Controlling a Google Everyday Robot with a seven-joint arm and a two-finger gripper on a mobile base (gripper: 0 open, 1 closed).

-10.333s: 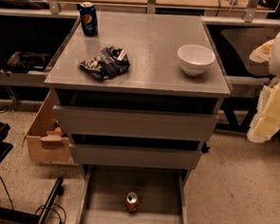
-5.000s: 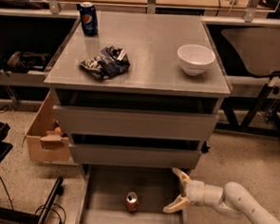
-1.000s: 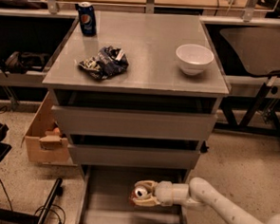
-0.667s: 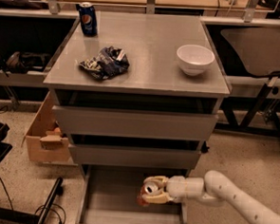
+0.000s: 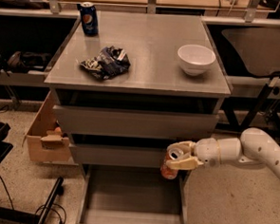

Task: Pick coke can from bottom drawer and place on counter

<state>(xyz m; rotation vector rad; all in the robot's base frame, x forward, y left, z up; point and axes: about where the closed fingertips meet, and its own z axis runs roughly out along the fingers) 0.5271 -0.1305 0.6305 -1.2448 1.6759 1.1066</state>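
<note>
The coke can (image 5: 170, 166), reddish-orange with a silver top, is tilted and held in my gripper (image 5: 179, 155), which is shut on it. The can is lifted above the right side of the open bottom drawer (image 5: 130, 199), in front of the middle drawer's right end. The drawer's grey floor holds nothing that I can see. My white arm (image 5: 251, 151) reaches in from the right. The counter (image 5: 148, 48) is the grey top of the cabinet, well above the gripper.
On the counter stand a blue Pepsi can (image 5: 89, 18) at the back left, a crumpled chip bag (image 5: 105, 63) at the left and a white bowl (image 5: 196, 59) at the right. A cardboard box (image 5: 45, 136) sits left of the cabinet.
My gripper came down to the can in the bottom drawer, closed on it, and has lifted it up and to the right, out of the drawer.
</note>
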